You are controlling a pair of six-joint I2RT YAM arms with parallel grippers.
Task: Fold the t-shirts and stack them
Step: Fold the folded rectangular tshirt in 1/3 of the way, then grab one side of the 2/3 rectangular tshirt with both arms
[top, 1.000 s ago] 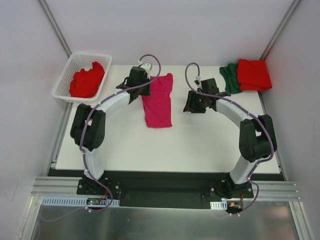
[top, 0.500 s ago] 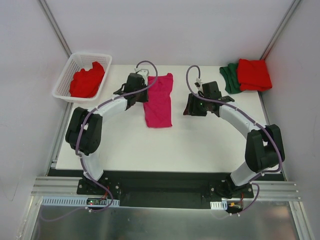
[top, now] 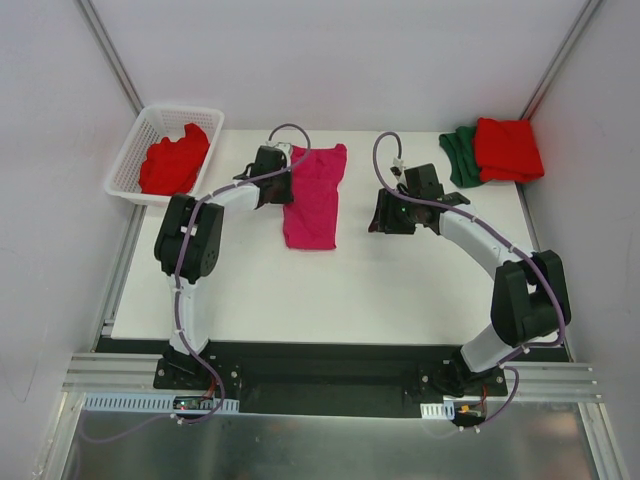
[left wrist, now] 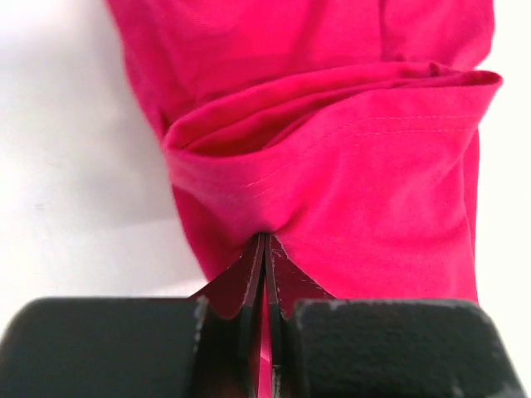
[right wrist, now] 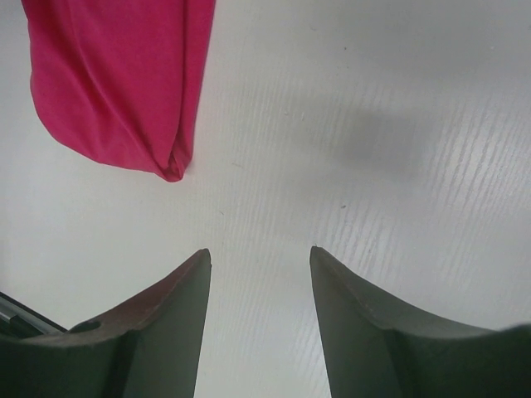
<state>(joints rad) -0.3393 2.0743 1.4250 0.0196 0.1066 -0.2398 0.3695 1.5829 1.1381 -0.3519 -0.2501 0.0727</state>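
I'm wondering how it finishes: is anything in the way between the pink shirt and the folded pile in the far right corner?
Only the robot's own right tool, open and empty, hanging over the table between the magenta t-shirt, pinched by the left tool, and that pile. Nothing else lies there.

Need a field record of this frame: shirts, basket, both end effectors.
pink shirt: folded into a long strip, far half of table
left end effector: shut on pink shirt's left edge
right end effector: open, empty, over bare table right of pink shirt
loose red shirt: crumpled in basket, far left
folded red shirt: partly on green shirt, far right corner
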